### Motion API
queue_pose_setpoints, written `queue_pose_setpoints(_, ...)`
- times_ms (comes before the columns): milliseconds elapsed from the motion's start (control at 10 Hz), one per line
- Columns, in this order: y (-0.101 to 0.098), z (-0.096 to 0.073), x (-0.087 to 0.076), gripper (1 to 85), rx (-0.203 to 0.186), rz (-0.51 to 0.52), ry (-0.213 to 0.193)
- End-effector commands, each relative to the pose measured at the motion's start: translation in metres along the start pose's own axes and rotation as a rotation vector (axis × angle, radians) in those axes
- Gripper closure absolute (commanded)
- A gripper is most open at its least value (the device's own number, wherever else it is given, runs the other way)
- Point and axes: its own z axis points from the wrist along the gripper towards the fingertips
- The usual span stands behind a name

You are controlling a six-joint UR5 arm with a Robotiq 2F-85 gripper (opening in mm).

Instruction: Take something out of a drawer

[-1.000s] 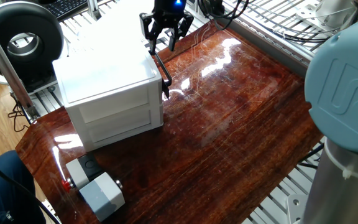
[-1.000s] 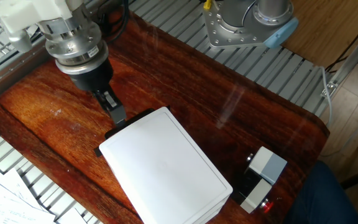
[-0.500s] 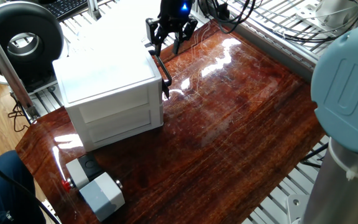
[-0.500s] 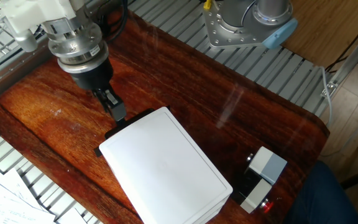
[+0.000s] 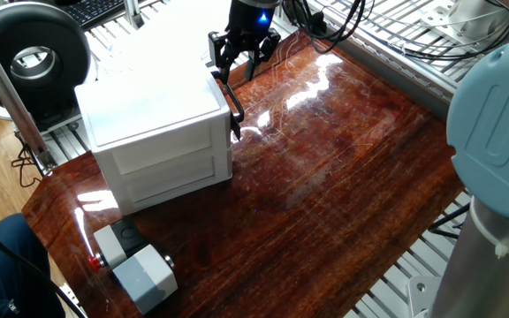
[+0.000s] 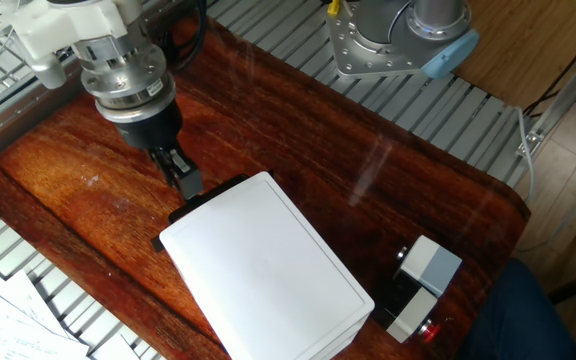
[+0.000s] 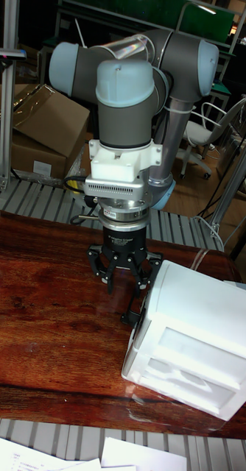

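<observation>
One fixed view looks down across the table [image 5: 343, 177] toward the gripper [image 5: 241, 60] beyond the cabinet [image 5: 157, 132]. The other looks steeply down from the opposite side. The tall view faces the arm, low and close.

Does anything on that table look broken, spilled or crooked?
Nothing stands out. The white cabinet sits upright with both drawers shut, the grey box rests near the table's corner, and the claw hangs open beside the black handles.
</observation>
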Motion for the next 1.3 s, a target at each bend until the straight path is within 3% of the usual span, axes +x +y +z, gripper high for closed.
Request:
queue_pose_setpoints(0, 0.0025, -0.0016, 0.0010, 34.3, -0.012, 0.004, 0.005)
queue_pose_setpoints(800, -0.0031, -0.0042, 0.0071, 34.3, 0.010, 0.012, 0.029)
queue_pose_setpoints(1200, 0.0044, -0.0042, 0.0064, 34.3, -0.019, 0.023, 0.027)
